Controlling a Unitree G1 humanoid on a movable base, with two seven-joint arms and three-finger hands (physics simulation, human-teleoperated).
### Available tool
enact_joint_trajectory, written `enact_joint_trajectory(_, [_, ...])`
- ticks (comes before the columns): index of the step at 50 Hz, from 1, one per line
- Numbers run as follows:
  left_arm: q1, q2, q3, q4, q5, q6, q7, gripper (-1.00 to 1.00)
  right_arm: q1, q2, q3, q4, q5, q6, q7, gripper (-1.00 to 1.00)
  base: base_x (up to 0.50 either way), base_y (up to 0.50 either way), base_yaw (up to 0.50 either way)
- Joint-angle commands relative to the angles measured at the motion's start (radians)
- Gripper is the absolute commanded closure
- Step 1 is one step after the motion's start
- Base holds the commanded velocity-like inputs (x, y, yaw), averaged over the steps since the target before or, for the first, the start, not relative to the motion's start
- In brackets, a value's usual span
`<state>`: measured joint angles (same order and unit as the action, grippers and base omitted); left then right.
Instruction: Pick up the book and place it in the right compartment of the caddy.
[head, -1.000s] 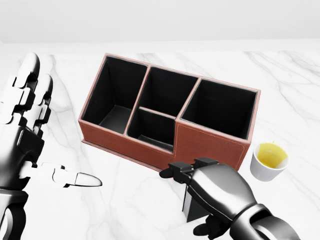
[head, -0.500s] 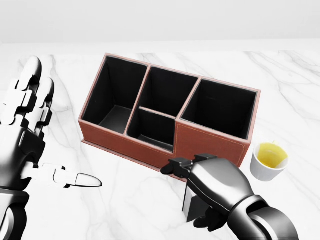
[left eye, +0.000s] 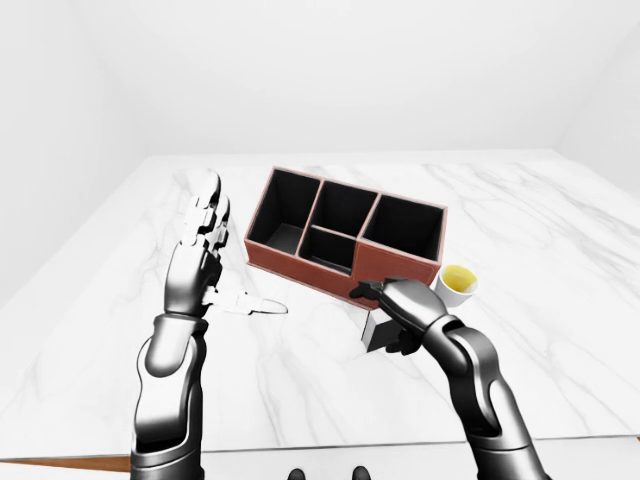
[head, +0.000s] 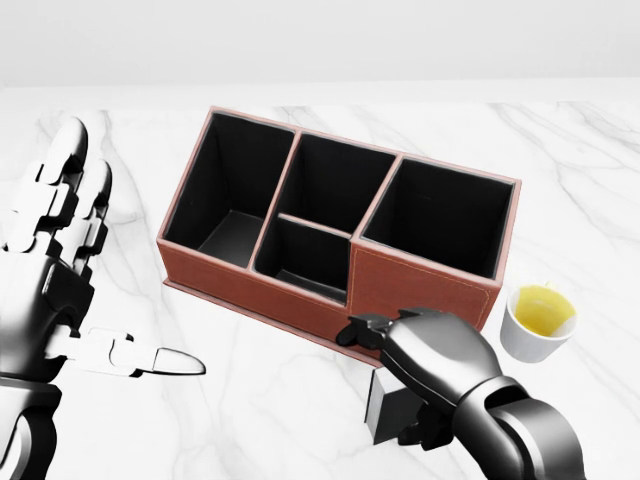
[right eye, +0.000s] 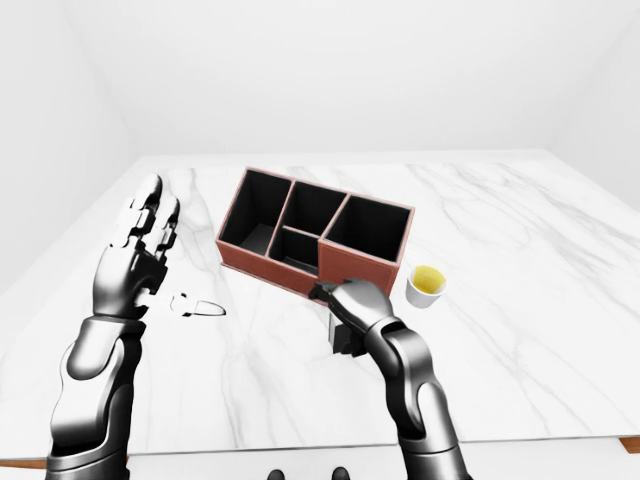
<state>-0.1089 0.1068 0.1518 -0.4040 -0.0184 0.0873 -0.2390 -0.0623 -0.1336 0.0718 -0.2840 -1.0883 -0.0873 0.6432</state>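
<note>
A bare white room surrounds a white marble tabletop, and we look down over our own arms at it. Near the middle stands a brown caddy with black-lined compartments: a long one at the head view's left, two smaller ones in the middle, and a large one at the right. A small white cup of yellow liquid sits just beside the caddy's right end.

The book is a small dark thing standing upright on the tabletop, just below the caddy's near wall in the head view, almost directly under the right compartment. Our right hand is draped over it from above, fingers curled down around its top and side; we judge the hand not yet clamped on the book, though it hides most of the cover. The book appears to rest on the tabletop, not yet lifted.

Our left hand hangs well apart at the left, fingers spread and holding nothing.

The move ahead turns on this: the target compartment lies just above the book in the head view, past the caddy's wall, so we expect a lift over the rim before lowering in.
</note>
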Motion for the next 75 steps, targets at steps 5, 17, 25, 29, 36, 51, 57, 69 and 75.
enact_joint_trajectory(5, [0.005, 0.000, 0.001, 0.023, 0.002, 0.000, -0.004, -1.00, -0.019, -0.004, 0.013, 0.099, -0.051, 0.000, -0.044, -0.33, 0.00, 0.00, 0.00])
enact_joint_trajectory(17, [-0.002, 0.002, 0.002, 0.024, -0.001, 0.000, -0.002, -1.00, -0.030, -0.006, 0.018, 0.141, -0.070, 0.000, -0.064, -0.33, 0.00, 0.00, 0.00])
enact_joint_trajectory(25, [0.001, 0.002, 0.002, 0.030, 0.001, 0.000, -0.003, -1.00, -0.040, -0.009, 0.017, 0.174, -0.082, 0.000, -0.078, -0.33, 0.00, 0.00, 0.00])
enact_joint_trajectory(29, [0.001, 0.002, 0.002, 0.027, 0.002, 0.000, -0.003, -1.00, -0.042, -0.009, 0.018, 0.182, -0.086, 0.000, -0.082, -0.33, 0.00, 0.00, 0.00])
enact_joint_trajectory(36, [0.002, 0.001, 0.001, 0.025, 0.003, 0.000, -0.003, -1.00, -0.038, -0.011, 0.020, 0.192, -0.093, 0.000, -0.091, -0.25, 0.00, 0.00, 0.00])
enact_joint_trajectory(51, [0.002, 0.000, -0.003, 0.027, 0.008, 0.000, -0.004, -1.00, -0.042, -0.015, 0.018, 0.217, -0.104, 0.000, -0.108, -0.25, 0.00, 0.00, 0.00])
enact_joint_trajectory(57, [0.003, -0.001, -0.002, 0.034, 0.008, 0.000, -0.005, -1.00, -0.046, -0.016, 0.020, 0.234, -0.113, 0.000, -0.119, -0.28, 0.00, 0.00, 0.00])
enact_joint_trajectory(69, [0.008, 0.001, 0.002, 0.033, 0.006, 0.000, -0.006, -1.00, -0.057, -0.014, 0.028, 0.268, -0.129, 0.000, -0.138, -0.28, 0.00, 0.00, 0.00])
enact_joint_trajectory(75, [0.010, 0.000, 0.002, 0.027, 0.004, 0.000, -0.008, -1.00, -0.065, -0.012, 0.034, 0.289, -0.144, 0.000, -0.154, -0.28, 0.00, 0.00, 0.00])
